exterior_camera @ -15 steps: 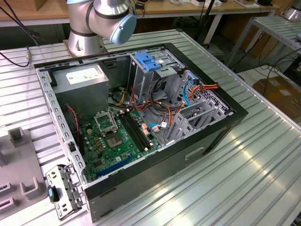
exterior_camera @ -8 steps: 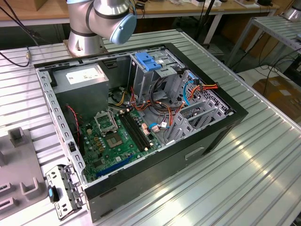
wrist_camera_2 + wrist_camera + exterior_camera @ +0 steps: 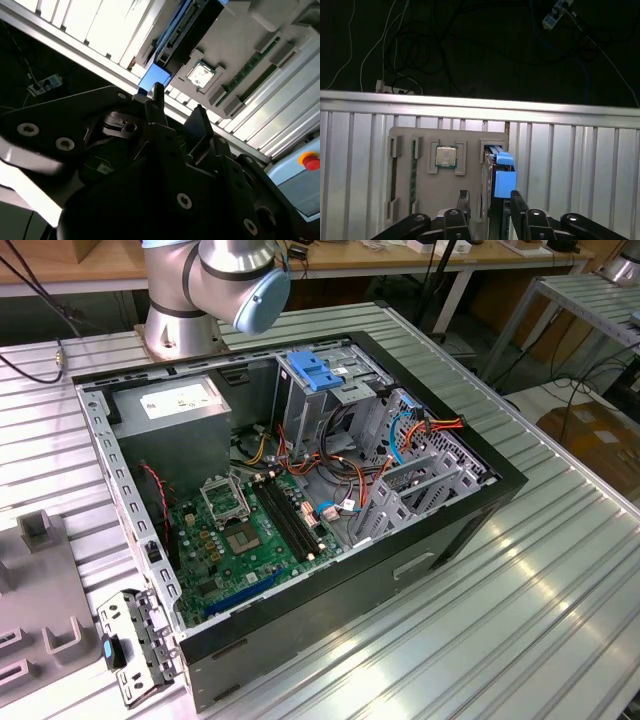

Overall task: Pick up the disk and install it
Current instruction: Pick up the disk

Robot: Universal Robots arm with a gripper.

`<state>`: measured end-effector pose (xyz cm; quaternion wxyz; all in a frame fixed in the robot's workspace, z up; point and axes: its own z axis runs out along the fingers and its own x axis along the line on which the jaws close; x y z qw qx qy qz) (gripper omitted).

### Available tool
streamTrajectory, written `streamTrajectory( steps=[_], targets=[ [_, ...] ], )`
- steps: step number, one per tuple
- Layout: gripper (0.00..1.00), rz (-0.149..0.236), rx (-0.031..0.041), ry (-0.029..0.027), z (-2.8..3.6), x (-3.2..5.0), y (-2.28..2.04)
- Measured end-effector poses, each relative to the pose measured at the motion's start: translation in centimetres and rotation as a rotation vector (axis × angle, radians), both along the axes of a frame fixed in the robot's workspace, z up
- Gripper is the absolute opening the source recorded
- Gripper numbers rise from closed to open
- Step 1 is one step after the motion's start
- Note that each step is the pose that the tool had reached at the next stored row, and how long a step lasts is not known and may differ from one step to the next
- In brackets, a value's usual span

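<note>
One disk [image 3: 504, 177] to track: you see it standing on edge in a slot of the grey tray [image 3: 470, 137], with its blue side rail showing in the first wrist view. The claw [image 3: 490, 202] is right at it, fingers [image 3: 516, 200] apart, one on each side of the disk's edge as that view lines them up. You can't tell whether they touch it. In the second wrist view you get the same gap between the fingers, with the blue rail end just past the tips.

The tray also holds a processor chip [image 3: 446, 156] in a square pocket and a green memory stick [image 3: 413, 175] on edge. Both are near the disk but apart from it. The tray lies on the ribbed aluminium worktop [image 3: 570, 165].

In the exterior view, the open computer case [image 3: 330, 590] lies on its side on the worktop with the board exposed. A light-blue bracket [image 3: 312, 370] sits on its drive cage, near the arm [image 3: 215, 280] base.
</note>
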<state>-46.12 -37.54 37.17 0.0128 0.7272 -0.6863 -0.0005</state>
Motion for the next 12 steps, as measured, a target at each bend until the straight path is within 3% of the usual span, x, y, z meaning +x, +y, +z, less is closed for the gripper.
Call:
streamTrajectory(
  steps=[1, 12],
  targets=[
    [0.48, 0.001, 0.0, 0.0, -0.19, -0.01, 0.06],
    [0.49, 0.002, 0.0, -0.0001, -2.48, -0.02, 0.35]
  ],
)
